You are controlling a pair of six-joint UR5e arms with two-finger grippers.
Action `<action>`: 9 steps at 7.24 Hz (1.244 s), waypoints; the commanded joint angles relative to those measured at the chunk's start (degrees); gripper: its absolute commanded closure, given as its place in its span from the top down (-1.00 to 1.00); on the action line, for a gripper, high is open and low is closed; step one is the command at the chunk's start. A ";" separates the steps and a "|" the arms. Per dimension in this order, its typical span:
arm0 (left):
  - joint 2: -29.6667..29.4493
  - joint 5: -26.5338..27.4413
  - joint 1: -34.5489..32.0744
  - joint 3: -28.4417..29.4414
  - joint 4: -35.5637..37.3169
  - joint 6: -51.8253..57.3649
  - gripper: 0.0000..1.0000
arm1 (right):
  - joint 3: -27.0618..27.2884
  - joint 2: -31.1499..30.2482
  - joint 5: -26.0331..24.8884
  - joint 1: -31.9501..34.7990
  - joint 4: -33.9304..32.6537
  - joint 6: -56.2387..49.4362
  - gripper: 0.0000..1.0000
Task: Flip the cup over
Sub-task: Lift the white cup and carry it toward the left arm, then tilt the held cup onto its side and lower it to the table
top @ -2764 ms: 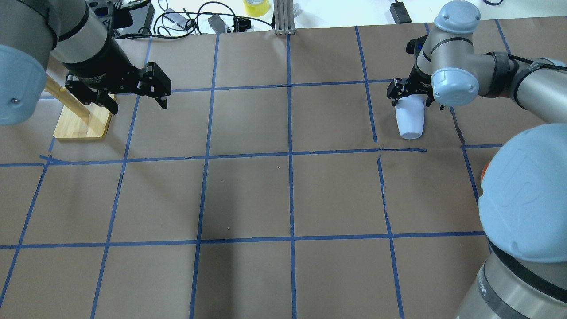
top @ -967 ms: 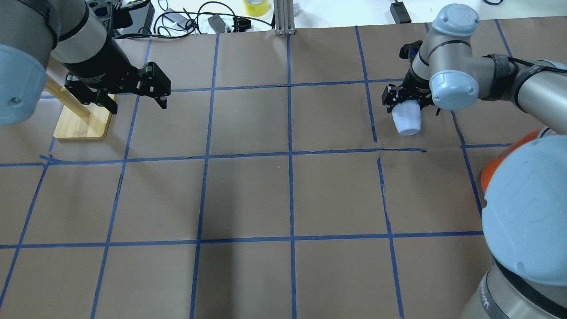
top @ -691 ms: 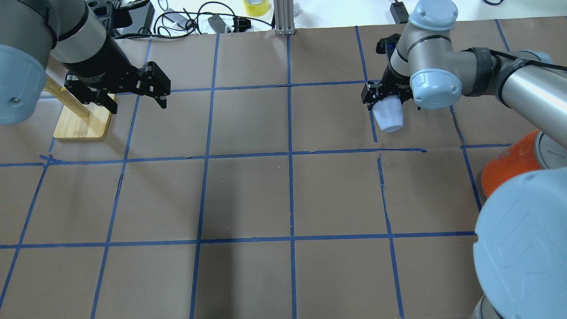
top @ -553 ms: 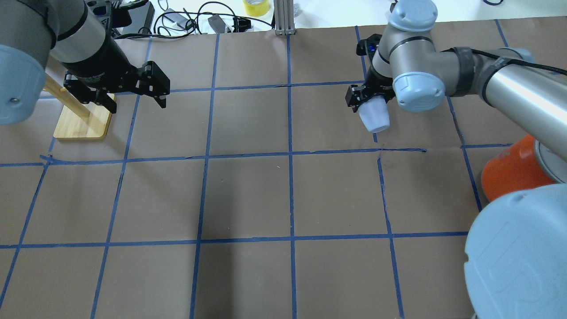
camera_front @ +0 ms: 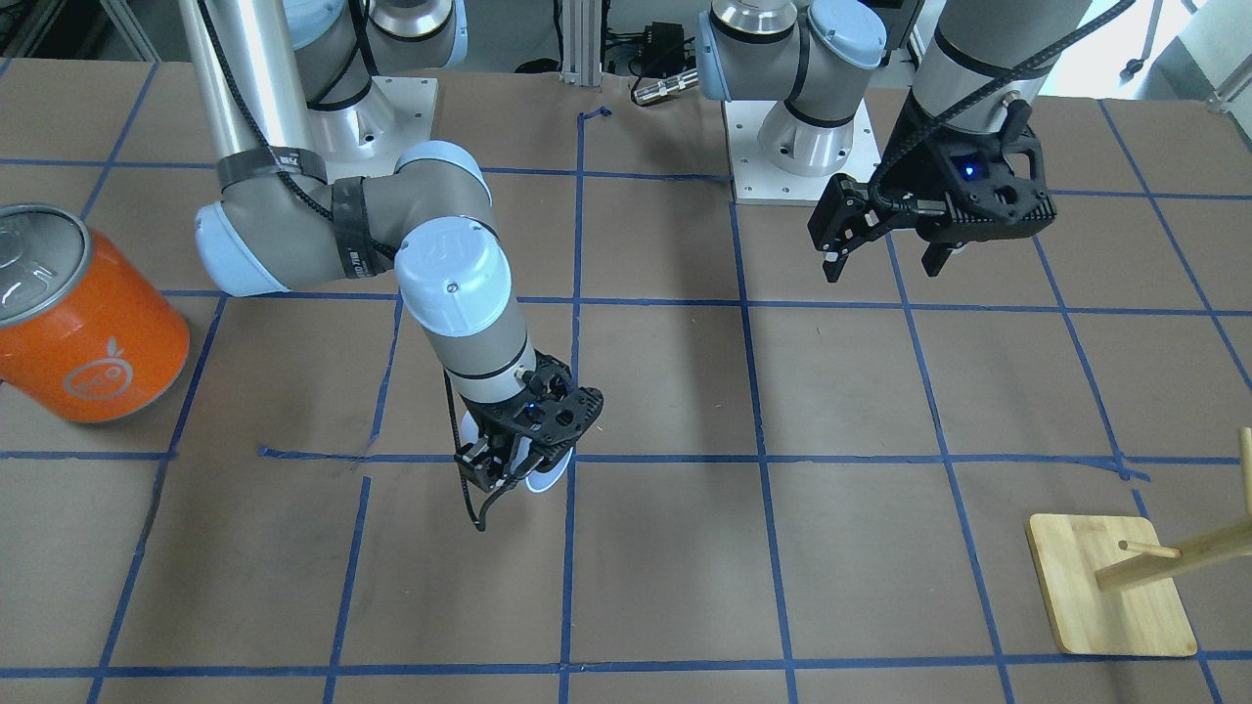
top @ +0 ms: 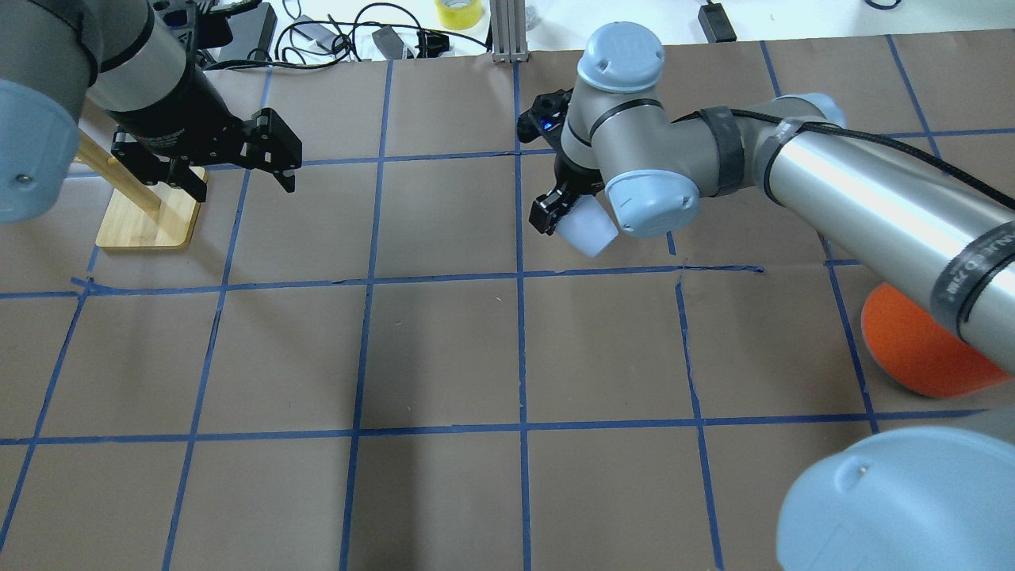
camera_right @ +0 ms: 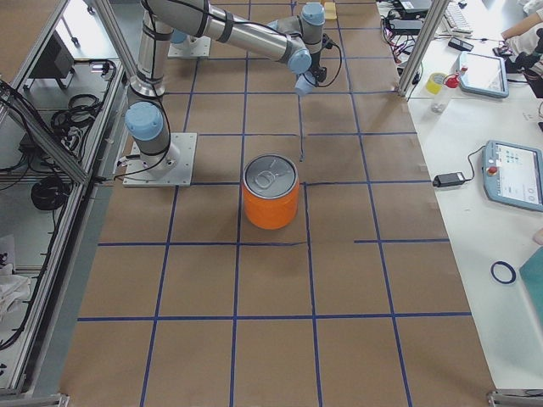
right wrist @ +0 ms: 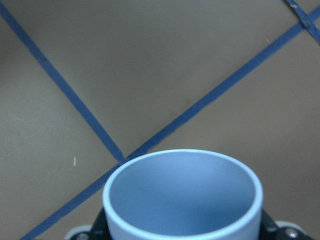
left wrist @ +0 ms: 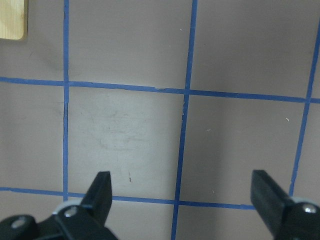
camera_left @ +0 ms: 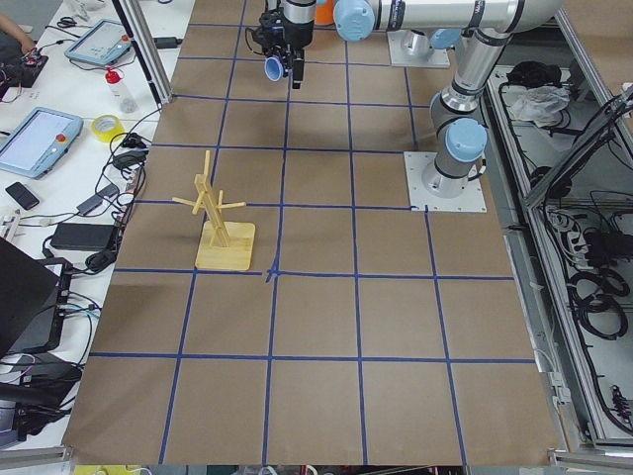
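Observation:
My right gripper [top: 564,221] is shut on the small pale blue-white cup [top: 589,236] and holds it tilted above the table, near the middle blue tape line. The front view shows the same gripper [camera_front: 504,471] with the cup [camera_front: 541,477] mostly hidden behind its fingers. The right wrist view looks into the cup's blue-tinted inside [right wrist: 182,195]. My left gripper [top: 242,189] is open and empty, hovering at the far left beside the wooden stand; in its wrist view the gripper [left wrist: 181,182] has only bare paper between its jaws.
A big orange can [camera_front: 83,323] with a silver lid stands on my right side and also shows in the overhead view [top: 912,357]. A wooden peg stand [top: 147,218] is at the far left. Cables and a yellow tape roll [top: 457,11] lie beyond the far edge.
My right arm has lifted the cup and carried it left, from the right column to near the centre line, tilting it on the way. The left gripper has barely moved.

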 commanded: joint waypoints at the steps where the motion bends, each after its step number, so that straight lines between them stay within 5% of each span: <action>1: 0.07 0.06 0.46 0.13 -0.08 0.00 1.00 | -0.50 0.58 -0.40 2.47 -2.33 -18.64 -1.00; 3: 0.07 0.06 0.38 -0.05 -0.17 0.00 1.00 | -0.60 3.64 0.29 5.19 -5.58 -31.57 -1.00; 9: -0.02 -0.02 0.38 -0.13 -0.17 0.00 1.00 | -1.12 8.14 -0.41 8.63 -9.83 -30.23 -0.97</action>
